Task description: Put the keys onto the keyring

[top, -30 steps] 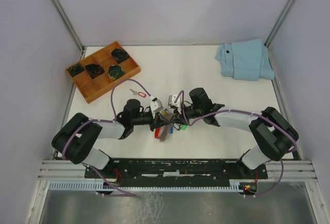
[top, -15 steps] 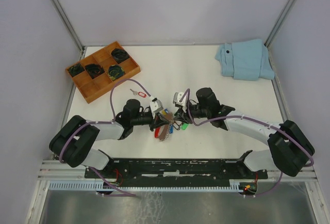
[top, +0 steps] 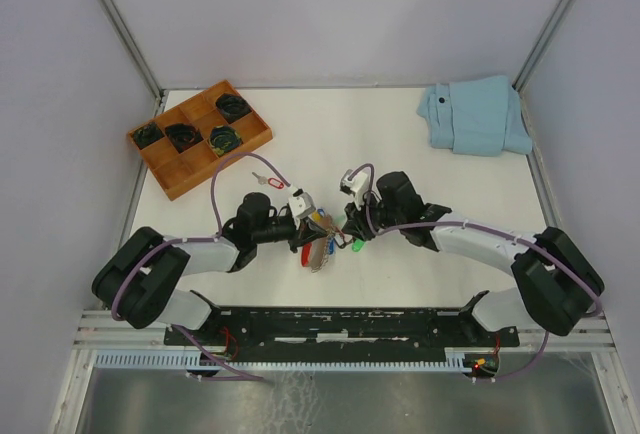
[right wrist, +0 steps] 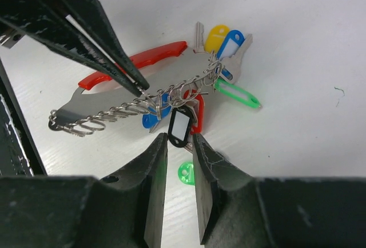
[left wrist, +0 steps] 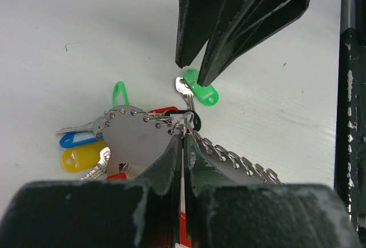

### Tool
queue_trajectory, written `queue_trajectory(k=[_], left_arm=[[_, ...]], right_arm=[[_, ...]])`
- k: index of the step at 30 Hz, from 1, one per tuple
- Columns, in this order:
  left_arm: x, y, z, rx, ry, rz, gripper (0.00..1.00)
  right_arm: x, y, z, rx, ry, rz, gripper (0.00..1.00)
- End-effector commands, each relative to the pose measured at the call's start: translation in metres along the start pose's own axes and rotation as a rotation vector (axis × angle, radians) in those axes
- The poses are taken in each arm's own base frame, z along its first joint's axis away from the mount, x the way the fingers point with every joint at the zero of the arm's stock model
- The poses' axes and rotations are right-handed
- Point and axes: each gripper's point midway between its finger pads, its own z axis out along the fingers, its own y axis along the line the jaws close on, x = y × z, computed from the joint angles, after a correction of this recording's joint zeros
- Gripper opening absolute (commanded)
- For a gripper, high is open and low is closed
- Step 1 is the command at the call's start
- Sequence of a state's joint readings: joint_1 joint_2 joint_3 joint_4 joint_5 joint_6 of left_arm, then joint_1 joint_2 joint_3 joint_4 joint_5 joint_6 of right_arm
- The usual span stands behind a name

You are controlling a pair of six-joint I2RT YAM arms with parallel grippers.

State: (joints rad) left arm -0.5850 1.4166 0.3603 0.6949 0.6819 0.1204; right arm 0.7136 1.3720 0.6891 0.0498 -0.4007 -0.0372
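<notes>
Near the middle of the surface's near edge, the left gripper pinches the keyring. The right gripper stands slightly spread, empty, with its tips at the green-tagged key.

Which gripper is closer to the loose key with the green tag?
Right. The right gripper hangs open directly over the green-tagged key, fingertips at its tag; the left gripper sits slightly apart, shut on the keyring.
</notes>
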Motion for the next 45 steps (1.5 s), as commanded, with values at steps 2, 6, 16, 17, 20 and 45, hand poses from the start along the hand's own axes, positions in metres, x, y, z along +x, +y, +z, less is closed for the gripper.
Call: queue_trajectory(k=[2, 6, 16, 17, 20, 45], left_arm=[[-0.024, 0.0, 0.0, 0.007, -0.084, 0.091, 0.03], [-0.025, -0.002, 0.001, 0.017, -0.088, 0.092, 0.03], [-0.025, -0.002, 0.001, 0.023, -0.088, 0.087, 0.03], [-0.025, -0.002, 0.001, 0.023, -0.089, 0.087, 0.03], [-0.026, -0.002, 0.001, 0.023, -0.09, 0.088, 0.03], [-0.027, -0.006, 0.0, 0.044, -0.091, 0.091, 0.03]], right_arm=[[-0.019, -0.011, 0.014, 0.064, -0.067, 0.08, 0.3], [-0.02, -0.014, 0.022, 0.064, -0.084, 0.095, 0.3], [-0.015, 0.009, 0.04, -0.061, -0.071, 0.125, 0.3], [-0.015, 0.011, 0.04, -0.065, -0.069, 0.124, 0.3], [-0.009, 0.007, 0.038, -0.033, -0.049, 0.127, 0.3], [0.001, 0.004, 0.03, -0.015, -0.012, 0.064, 0.42]])
